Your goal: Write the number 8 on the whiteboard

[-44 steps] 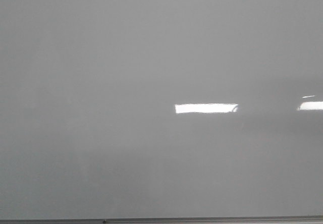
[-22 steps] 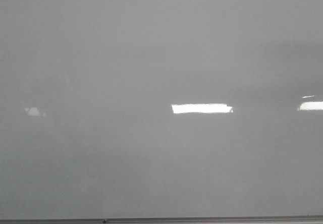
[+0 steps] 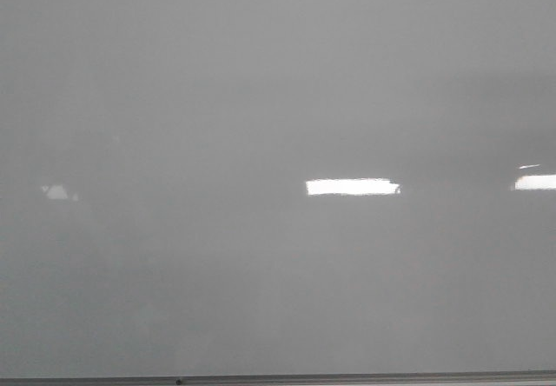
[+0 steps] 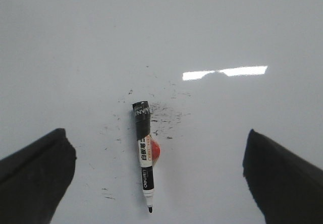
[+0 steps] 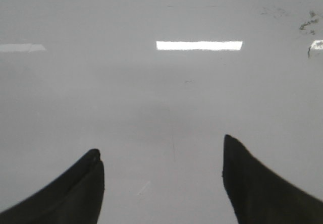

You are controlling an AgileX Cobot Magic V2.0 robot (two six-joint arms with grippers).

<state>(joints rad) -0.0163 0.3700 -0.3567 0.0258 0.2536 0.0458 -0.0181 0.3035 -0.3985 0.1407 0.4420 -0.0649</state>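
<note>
The whiteboard [image 3: 261, 99] fills the front view, glossy pale grey, with neither gripper showing there. No number 8 shows in any view. In the left wrist view a black-and-white marker [image 4: 145, 153] lies flat on the whiteboard [image 4: 75, 57], its bare black tip pointing toward the camera. My left gripper [image 4: 155, 131] is wide open above it, one dark finger on each side and well apart from the marker. My right gripper [image 5: 161, 144] is open too, over bare whiteboard [image 5: 161, 93] with nothing between its fingers.
A small red round thing [image 4: 156, 150] lies against the marker's side. Black ink specks [image 4: 164, 115] are scattered around the marker's capless rear end. A thin grey frame strip [image 3: 347, 376] runs along the board's near edge. Faint smudges [image 5: 308, 22] mark the board.
In the front view the bright light reflections have shifted slightly, and a faint pale patch has appeared at the left. Nothing else differs.
</note>
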